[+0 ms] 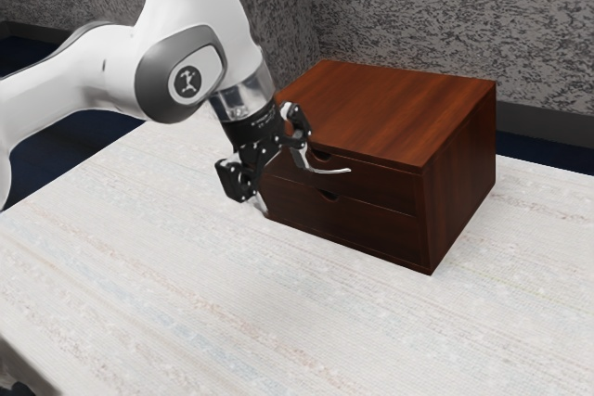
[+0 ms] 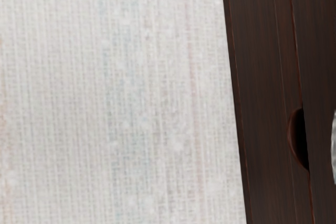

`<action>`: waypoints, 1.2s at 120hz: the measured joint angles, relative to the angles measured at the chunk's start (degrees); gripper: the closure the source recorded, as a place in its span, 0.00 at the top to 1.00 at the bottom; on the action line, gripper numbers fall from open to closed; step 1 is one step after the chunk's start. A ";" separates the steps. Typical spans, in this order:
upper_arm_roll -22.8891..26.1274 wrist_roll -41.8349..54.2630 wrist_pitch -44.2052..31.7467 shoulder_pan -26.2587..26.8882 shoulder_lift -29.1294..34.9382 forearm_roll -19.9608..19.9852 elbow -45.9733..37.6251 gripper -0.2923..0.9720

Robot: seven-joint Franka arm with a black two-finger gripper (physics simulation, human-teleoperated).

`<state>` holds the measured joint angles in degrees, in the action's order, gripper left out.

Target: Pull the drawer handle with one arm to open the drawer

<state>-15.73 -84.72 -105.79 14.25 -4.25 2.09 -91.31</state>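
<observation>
Cabinet: drawer cabinet [image 1: 399, 108] on the table [image 1: 186, 303], toward the exterior view's right.
Drawers: upper drawer [image 1: 371, 183] directly above lower drawer [image 1: 362, 222].
Handle: drawer handle [image 1: 331, 171] on the upper drawer's front.
Gripper: gripper [image 1: 269, 159] before the cabinet, just beside the handle.

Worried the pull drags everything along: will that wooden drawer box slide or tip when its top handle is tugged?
Probably slides rather than tips: the wooden box is wide and low, flat on the table, with nothing bracing it. It looks solid, so perhaps heavy enough to stay. The metal handle seems rigid but smooth.
</observation>
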 joint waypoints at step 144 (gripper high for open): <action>0.09 -0.52 -11.95 -0.89 -1.51 0.23 -3.12 0.62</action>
<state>-15.65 -85.24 -117.74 13.35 -5.76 2.33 -94.43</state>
